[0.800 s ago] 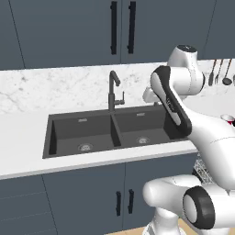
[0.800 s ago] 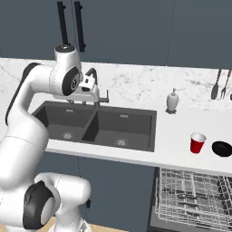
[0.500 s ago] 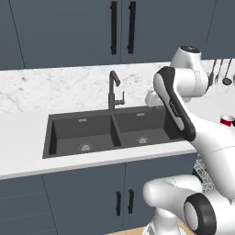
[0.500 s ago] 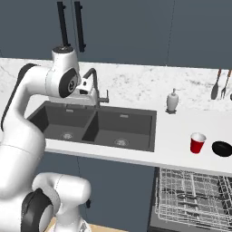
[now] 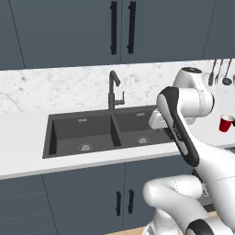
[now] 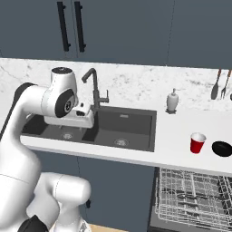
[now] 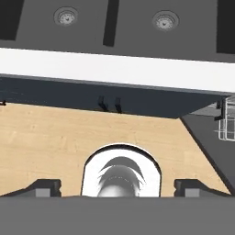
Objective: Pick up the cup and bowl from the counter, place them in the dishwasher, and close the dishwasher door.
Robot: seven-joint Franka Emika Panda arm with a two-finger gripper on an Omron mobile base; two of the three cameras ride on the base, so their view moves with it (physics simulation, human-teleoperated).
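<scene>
So we're still at the very first step, jaws wide open and empty in front of the sink (image 6: 95, 127), and next we need to swing right to the cup (image 6: 197, 143) sitting beside the bowl (image 6: 222, 148) on the surface (image 6: 181, 136) above the open dishwasher (image 6: 192, 195)

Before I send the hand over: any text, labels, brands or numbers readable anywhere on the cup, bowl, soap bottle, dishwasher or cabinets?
None: no readable text in any view.
cup: plain red, white rim, no print.
bowl: plain black.
soap bottle: no label visible.
dishwasher: bare wire rack, no badge.
cabinets: blank fronts, black handles.
</scene>
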